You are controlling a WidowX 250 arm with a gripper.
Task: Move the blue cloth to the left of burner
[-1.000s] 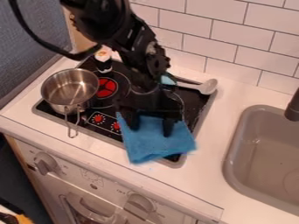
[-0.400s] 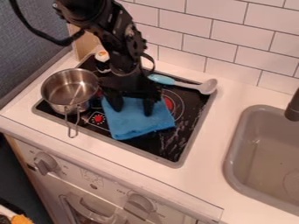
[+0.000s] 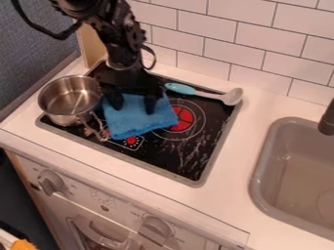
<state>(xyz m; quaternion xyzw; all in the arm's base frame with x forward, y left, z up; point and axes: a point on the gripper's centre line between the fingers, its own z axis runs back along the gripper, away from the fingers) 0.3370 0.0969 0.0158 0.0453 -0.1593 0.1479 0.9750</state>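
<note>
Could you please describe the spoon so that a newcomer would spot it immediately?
Find the black stovetop beside the grey sink. Along its edge nearest the tiled wall lies the spoon. Unlike the shiny metal pot and flat blue cloth, it is long and slim, with a light-blue handle and grey head.

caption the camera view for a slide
Black two-finger gripper over a blue cloth on a black glass stovetop, beside a shiny metal saucepan

Gripper (image 3: 133, 105): moved across the hob toward the pot and the back wall.
Blue cloth (image 3: 138, 123): slid along beneath the fingertips.
Pot (image 3: 60, 101): nudged slightly away from the gripper, its handle (image 3: 102, 131) swung round toward the fingertips' side.
</note>
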